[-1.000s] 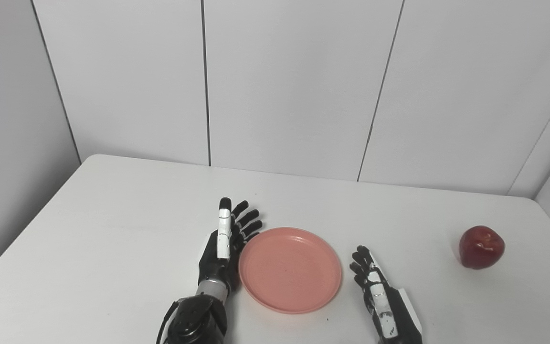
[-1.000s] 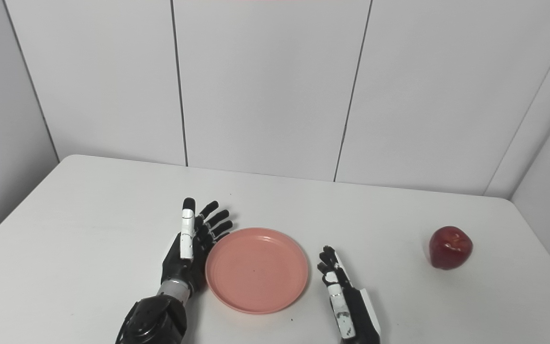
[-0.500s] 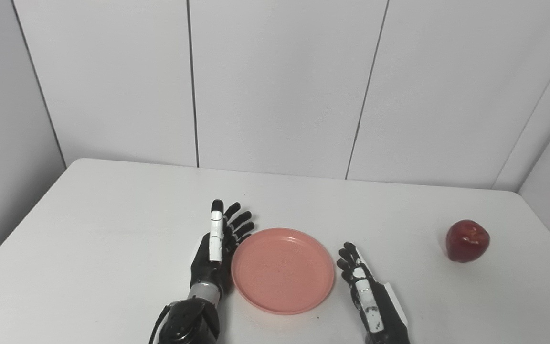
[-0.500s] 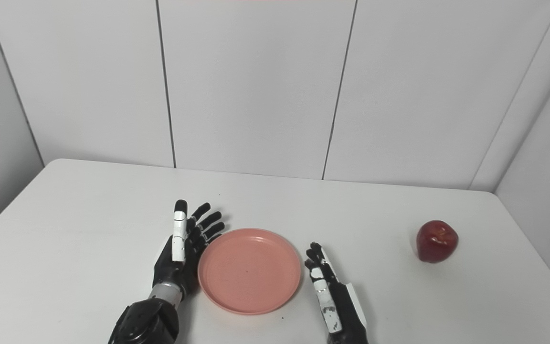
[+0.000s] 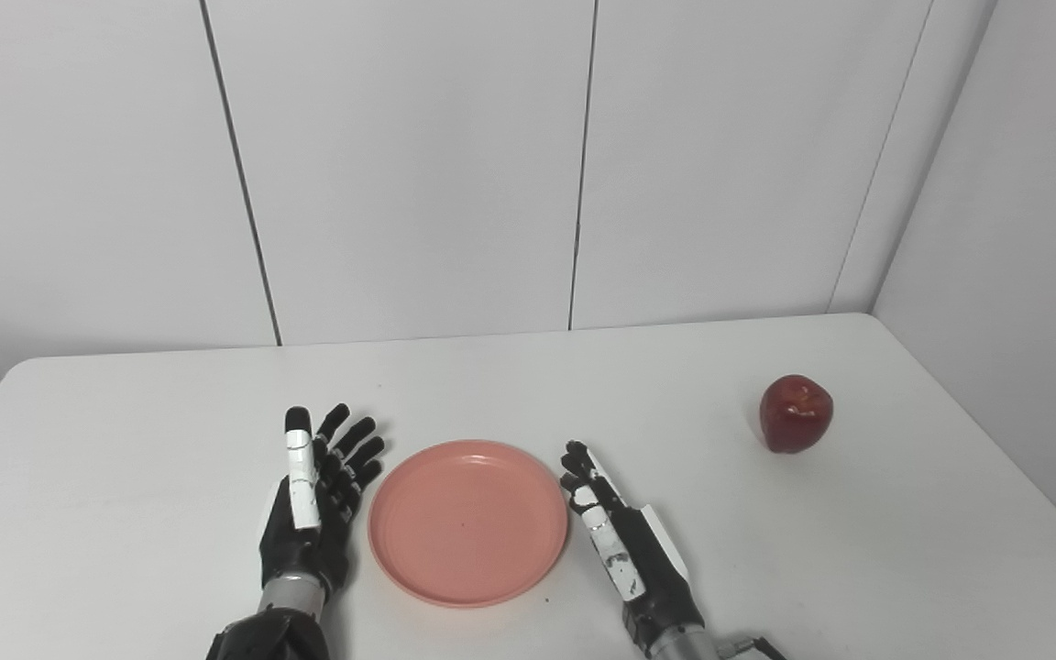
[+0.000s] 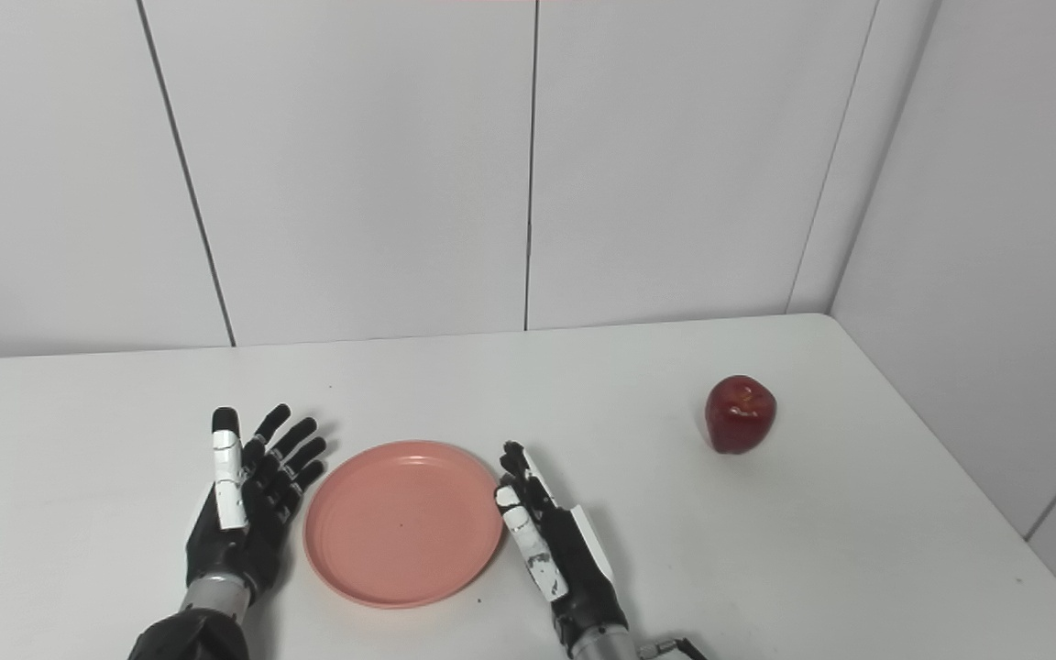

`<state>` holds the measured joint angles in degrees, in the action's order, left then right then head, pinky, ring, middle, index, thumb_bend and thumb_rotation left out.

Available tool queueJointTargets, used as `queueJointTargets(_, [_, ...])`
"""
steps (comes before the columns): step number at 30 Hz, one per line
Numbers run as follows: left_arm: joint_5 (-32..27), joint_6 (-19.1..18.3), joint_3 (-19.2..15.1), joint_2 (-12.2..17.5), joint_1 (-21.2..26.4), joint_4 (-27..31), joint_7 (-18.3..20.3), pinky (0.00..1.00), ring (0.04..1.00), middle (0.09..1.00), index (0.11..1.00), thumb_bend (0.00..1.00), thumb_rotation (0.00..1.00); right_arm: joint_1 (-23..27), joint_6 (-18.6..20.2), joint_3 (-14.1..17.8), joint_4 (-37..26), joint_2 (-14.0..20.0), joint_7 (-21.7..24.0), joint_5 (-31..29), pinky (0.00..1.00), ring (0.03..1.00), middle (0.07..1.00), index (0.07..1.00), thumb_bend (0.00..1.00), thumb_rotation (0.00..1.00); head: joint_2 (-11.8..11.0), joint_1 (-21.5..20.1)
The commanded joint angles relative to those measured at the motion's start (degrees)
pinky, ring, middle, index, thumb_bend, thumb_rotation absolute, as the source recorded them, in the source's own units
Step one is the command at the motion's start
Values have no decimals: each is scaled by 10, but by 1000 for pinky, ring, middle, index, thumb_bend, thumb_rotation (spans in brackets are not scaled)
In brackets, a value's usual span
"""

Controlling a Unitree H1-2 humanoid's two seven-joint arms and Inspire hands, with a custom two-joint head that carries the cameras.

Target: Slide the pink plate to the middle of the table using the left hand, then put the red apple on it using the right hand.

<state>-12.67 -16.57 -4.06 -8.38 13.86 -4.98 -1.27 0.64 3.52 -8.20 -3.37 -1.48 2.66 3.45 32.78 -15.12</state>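
The pink plate point(image 5: 468, 522) lies empty on the white table point(image 5: 125, 431), near the front edge. My left hand point(image 5: 313, 500) stands on its edge just left of the plate, open, palm towards the rim, holding nothing. My right hand point(image 5: 624, 541) stands open on its edge, close against the plate's right rim, fingers pointing away from me. The red apple point(image 5: 796, 412) stands upright far to the right, well apart from both hands.
White wall panels close off the back of the table and a side wall point(image 5: 1023, 229) runs along its right. The table's right edge point(image 5: 995, 458) passes not far beyond the apple.
The whole picture has shifted left, so the camera has turned right. My right hand now reaches a little further forward, nearer the plate's rim. Plate and apple keep their places; my left hand has moved a little left, away from the plate.
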Motion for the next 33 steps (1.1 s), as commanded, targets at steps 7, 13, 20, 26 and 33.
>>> queueJointTargets(7, [-10, 4, -1, 17, 13, -2, 20, 898, 868, 868, 905, 766, 1000, 18, -24, -13, 20, -18, -6, 13, 953, 956, 953, 959, 893, 1000, -7, -32])
queueJointTargets(13, [-15, 8, -8, 22, 15, -12, 28, 911, 873, 879, 904, 749, 1000, 23, -43, -3, 28, -26, -31, 27, 991, 979, 971, 967, 862, 1000, -13, -52])
queueJointTargets(20, [-19, 13, -9, 28, 16, -19, 32, 914, 873, 875, 898, 743, 1000, 33, -80, 23, 37, -34, -83, 54, 1000, 993, 980, 951, 788, 1000, -18, -67])
queueJointTargets(26, [-25, 19, -11, 31, 18, -27, 36, 929, 881, 886, 900, 726, 1000, 37, -97, 32, 41, -34, -104, 67, 993, 993, 988, 958, 786, 1000, -23, -79])
queueJointTargets(33, [-27, 20, -14, 34, 18, -28, 36, 921, 879, 884, 891, 713, 1000, 45, -120, 36, 52, -31, -119, 78, 971, 975, 995, 958, 768, 1000, -31, -98])
